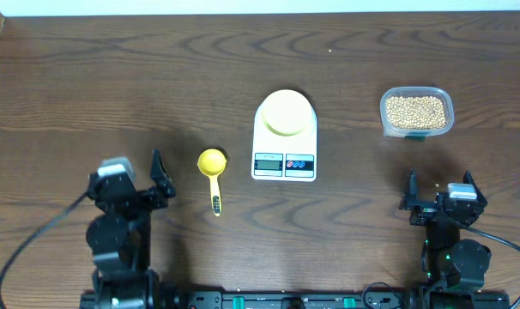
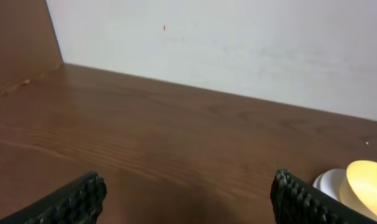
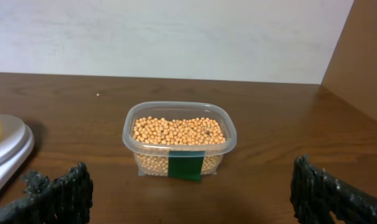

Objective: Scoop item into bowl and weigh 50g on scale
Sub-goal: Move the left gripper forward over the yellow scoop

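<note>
Overhead view: the left fingers [image 1: 157, 161] are spread wide with nothing between them, and the yellow scoop [image 1: 212, 163] lies on the table [image 1: 71, 86] just to their right. Ahead, between both pairs, the bowl [image 1: 286, 112] sits on the scale [image 1: 284, 163]. The right fingers [image 3: 58, 193] gape empty too, with the tub [image 3: 179, 167] of beans [image 3: 178, 130] straight ahead of them.

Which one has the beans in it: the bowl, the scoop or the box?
The clear plastic tub, right of the scale, is full of tan beans. The pale bowl on the scale and the yellow scoop hold none.
</note>
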